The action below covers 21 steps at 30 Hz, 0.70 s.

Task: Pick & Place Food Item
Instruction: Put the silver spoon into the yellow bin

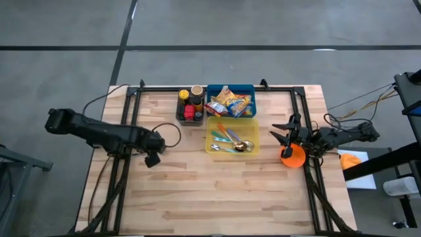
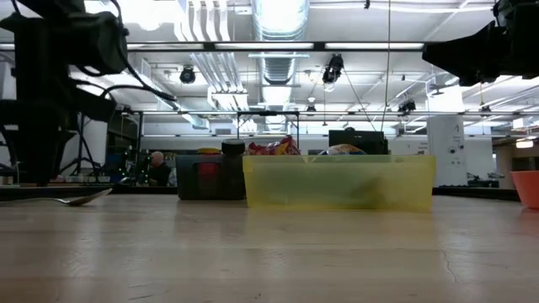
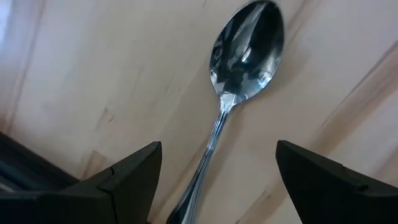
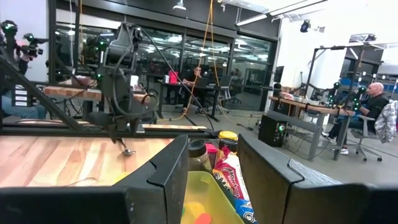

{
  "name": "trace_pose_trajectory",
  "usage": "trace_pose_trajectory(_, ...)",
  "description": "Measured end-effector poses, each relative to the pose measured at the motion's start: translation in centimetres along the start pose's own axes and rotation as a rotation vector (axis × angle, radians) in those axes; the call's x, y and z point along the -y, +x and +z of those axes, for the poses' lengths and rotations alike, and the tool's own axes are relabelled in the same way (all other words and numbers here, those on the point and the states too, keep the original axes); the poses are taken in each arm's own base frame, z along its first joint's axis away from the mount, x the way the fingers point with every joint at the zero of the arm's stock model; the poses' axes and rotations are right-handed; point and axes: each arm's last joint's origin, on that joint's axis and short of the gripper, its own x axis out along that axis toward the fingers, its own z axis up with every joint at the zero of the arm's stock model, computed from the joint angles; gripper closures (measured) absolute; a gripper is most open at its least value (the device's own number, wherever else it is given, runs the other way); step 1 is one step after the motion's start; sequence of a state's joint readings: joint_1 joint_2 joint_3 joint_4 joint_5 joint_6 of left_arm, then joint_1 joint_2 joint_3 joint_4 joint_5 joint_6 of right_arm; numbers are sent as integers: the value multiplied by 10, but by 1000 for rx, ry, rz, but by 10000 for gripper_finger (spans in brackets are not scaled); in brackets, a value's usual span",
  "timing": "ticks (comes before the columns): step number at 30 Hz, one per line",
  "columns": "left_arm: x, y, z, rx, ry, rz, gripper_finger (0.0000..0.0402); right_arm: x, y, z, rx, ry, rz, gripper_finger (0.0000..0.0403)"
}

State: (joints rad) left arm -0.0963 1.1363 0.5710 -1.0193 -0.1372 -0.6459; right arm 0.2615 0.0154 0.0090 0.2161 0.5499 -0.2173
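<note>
Left wrist view has a metal spoon lying flat on the wooden table, dead between the left gripper fingers, which stand wide apart and hold nothing. High view puts that gripper well left of the yellow bin, about level with it.

Food packets sit in the blue bin, touching the yellow bin's far side. A dark bin with bottles is just left of the blue one. More spoons lie in the yellow bin.

Right gripper hovers just right of the yellow bin, by an orange bowl; fingers partly apart, nothing visible between them in its wrist view.

Judgement: no food item is in either gripper, so the pick is not done. Left arm looks lined up on the spoon, not food. Everything still to do: grasp, carry, place.
</note>
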Motion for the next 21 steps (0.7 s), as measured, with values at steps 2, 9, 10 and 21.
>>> trace_pose_trajectory(2, 0, 5, -1, -7, 10, 6, 85, 0, 0, 0, 0, 0, 0, 264)
trace_pose_trajectory(9, -1, 22, -7, -7, 9, -18, 85, 0, 0, 0, -1, -1, 0, 264)
trace_pose_trajectory(10, -1, 24, -8, -9, 0, -27, 85, 0, 0, 0, -1, -1, 0, 264)
trace_pose_trajectory(21, -1, 32, -11, -12, -20, -61, 87, 0, 0, 0, -2, -1, 1, 264)
